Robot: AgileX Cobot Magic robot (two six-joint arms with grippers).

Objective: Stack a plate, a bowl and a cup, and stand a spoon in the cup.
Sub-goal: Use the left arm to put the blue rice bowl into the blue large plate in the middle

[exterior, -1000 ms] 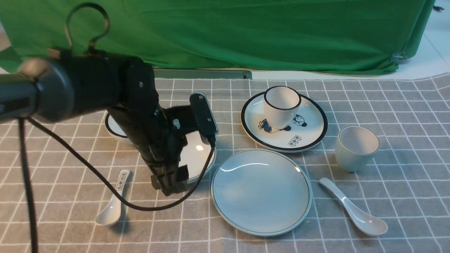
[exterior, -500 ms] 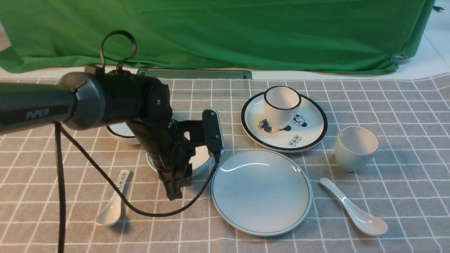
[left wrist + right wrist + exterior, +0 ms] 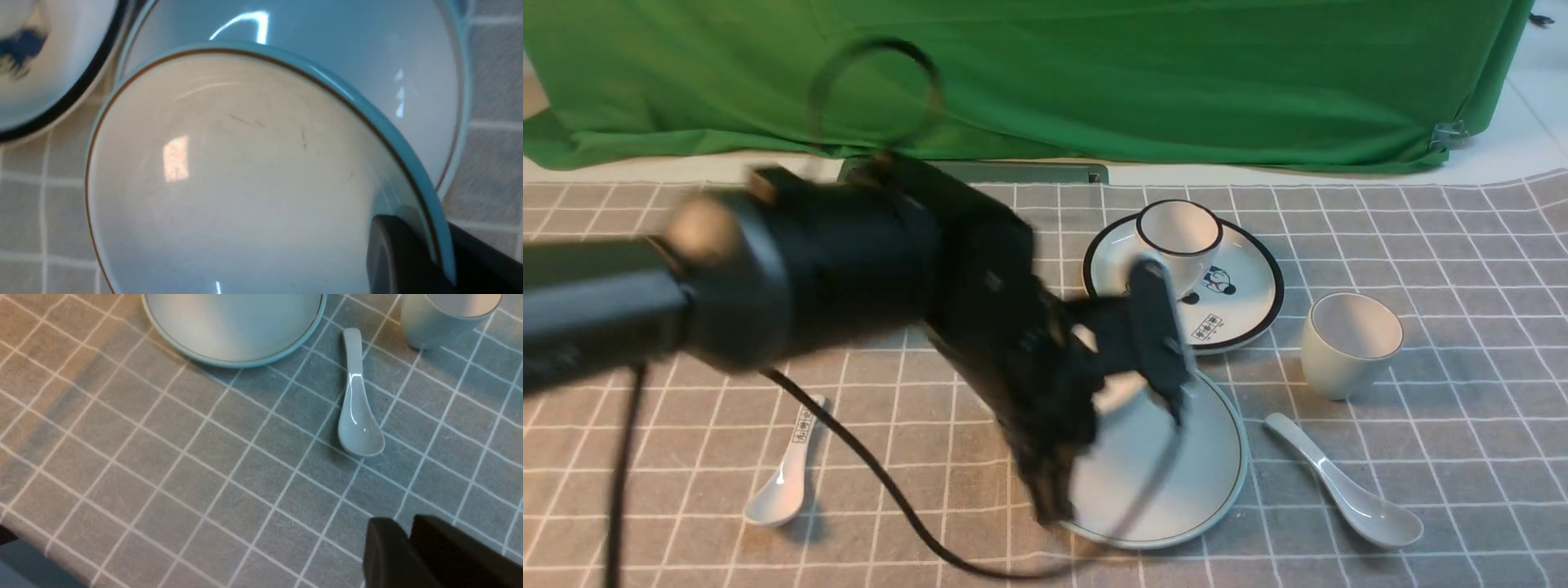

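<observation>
From the front, shows the left arm [image 3: 809,278] blurred, reaching in from the left across the grey checked tablecloth [image 3: 1462,245] and over the near-left part of the plate [image 3: 1192,482]. Hides most of the bowl [image 3: 1112,394] behind the wrist, with only a pale patch visible above the plate. Puts the left gripper [image 3: 1049,500] low at the plate's near-left rim, too smeared here to read. Shows the cup [image 3: 1352,347] upright to the right of the plate and apart from it, and the spoon [image 3: 1347,494] flat on the cloth nearer the camera, just beside the plate's rim. Further back, finds a cartoon plate [image 3: 1241,306] with a black-rimmed cup [image 3: 1176,241] on it, a printed spoon [image 3: 788,474] at the left and a green cloth [image 3: 1094,82] behind all. From the left wrist, shows the left gripper [image 3: 425,241] clenched on the rim of the bowl [image 3: 245,183], one dark finger [image 3: 396,261] inside and the other outside. Places the bowl over the plate [image 3: 367,61], covering much of it; cannot tell whether touching. Catches the cartoon plate [image 3: 41,61] at one corner. From the right wrist, shows the right gripper [image 3: 408,547] only by two finger ends, close side by side above bare cloth with nothing between; cannot tell whether fully closed. Takes in the spoon [image 3: 357,412] lying alone, the cup [image 3: 441,318] beyond its handle and the plate [image 3: 233,330] beside the handle.
</observation>
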